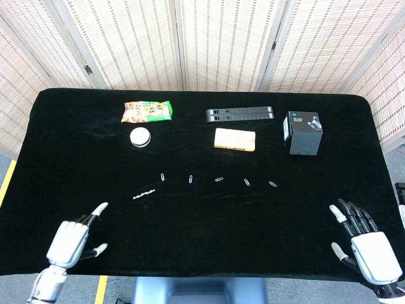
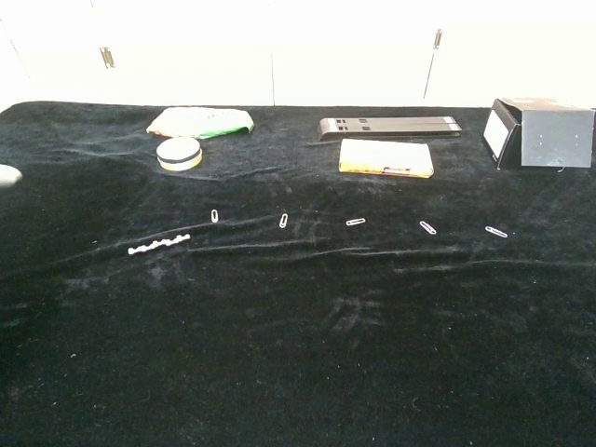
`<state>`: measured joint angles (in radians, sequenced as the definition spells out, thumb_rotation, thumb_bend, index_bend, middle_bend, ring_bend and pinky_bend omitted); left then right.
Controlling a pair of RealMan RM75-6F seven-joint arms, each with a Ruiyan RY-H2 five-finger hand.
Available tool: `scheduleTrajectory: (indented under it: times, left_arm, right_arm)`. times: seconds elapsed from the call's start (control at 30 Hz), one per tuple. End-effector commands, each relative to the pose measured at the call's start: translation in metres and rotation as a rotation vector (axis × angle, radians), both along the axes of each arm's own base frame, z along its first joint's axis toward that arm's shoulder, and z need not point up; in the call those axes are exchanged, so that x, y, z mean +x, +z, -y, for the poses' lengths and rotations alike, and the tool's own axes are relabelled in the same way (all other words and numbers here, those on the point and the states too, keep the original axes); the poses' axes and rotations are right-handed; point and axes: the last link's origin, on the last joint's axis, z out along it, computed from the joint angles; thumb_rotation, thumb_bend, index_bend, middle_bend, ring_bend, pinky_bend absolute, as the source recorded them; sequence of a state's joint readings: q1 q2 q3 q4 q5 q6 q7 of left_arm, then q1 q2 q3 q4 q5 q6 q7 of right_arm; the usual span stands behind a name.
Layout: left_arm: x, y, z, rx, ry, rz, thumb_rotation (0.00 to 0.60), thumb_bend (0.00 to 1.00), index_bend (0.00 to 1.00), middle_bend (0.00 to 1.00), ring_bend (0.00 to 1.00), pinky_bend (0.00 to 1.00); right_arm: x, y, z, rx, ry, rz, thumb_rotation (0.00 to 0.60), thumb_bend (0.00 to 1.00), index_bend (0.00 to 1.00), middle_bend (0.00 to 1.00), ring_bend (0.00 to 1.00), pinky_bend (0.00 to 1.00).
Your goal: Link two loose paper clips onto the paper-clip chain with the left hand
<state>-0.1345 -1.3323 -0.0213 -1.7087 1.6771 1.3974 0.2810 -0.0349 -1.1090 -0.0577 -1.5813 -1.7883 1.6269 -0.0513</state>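
the short white paper-clip chain (image 1: 143, 194), lying left-right, is far-right of the empty, half-closed left hand (image 1: 71, 240), the nearer hand.

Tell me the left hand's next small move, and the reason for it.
Probably reach the empty, half-closed left hand forward and right toward the short white paper-clip chain. Two loose clips must be linked onto it, and neither has been added yet.
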Motion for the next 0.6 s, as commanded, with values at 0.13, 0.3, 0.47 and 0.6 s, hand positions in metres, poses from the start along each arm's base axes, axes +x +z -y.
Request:
scheduleTrajectory:
  times: [0.13, 0.3, 0.47, 0.6]
  left_arm:
    - [0.036, -0.023, -0.039, 0.045, 0.059, 0.067, 0.6, 0.29, 0.45, 1.0, 1.0, 1.0]
    - [0.053, -0.051, -0.064, 0.001, 0.139, 0.063, 0.6, 0.29, 0.5, 1.0, 1.0, 1.0]
    - [0.063, -0.08, -0.088, -0.051, 0.196, 0.058, 0.6, 0.3, 0.48, 1.0, 1.0, 1.0]
    - [0.072, -0.095, -0.101, -0.073, 0.205, 0.056, 0.6, 0.3, 0.46, 1.0, 1.0, 1.0]
  right_arm:
    - [0.001, 0.003, 0.013, -0.008, -0.012, 0.036, 0.6, 0.34, 0.0, 0.0, 0.0, 0.12]
    - [-0.005, 0.0, 0.022, 0.009, -0.044, 0.062, 0.6, 0.33, 0.0, 0.0, 0.0, 0.12]
    - [-0.009, 0.006, 0.023, 0.004, -0.051, 0.083, 0.6, 0.33, 0.0, 0.0, 0.0, 0.12]
    - [-0.012, 0.012, 0.023, -0.005, -0.064, 0.102, 0.6, 0.34, 0.0, 0.0, 0.0, 0.12]
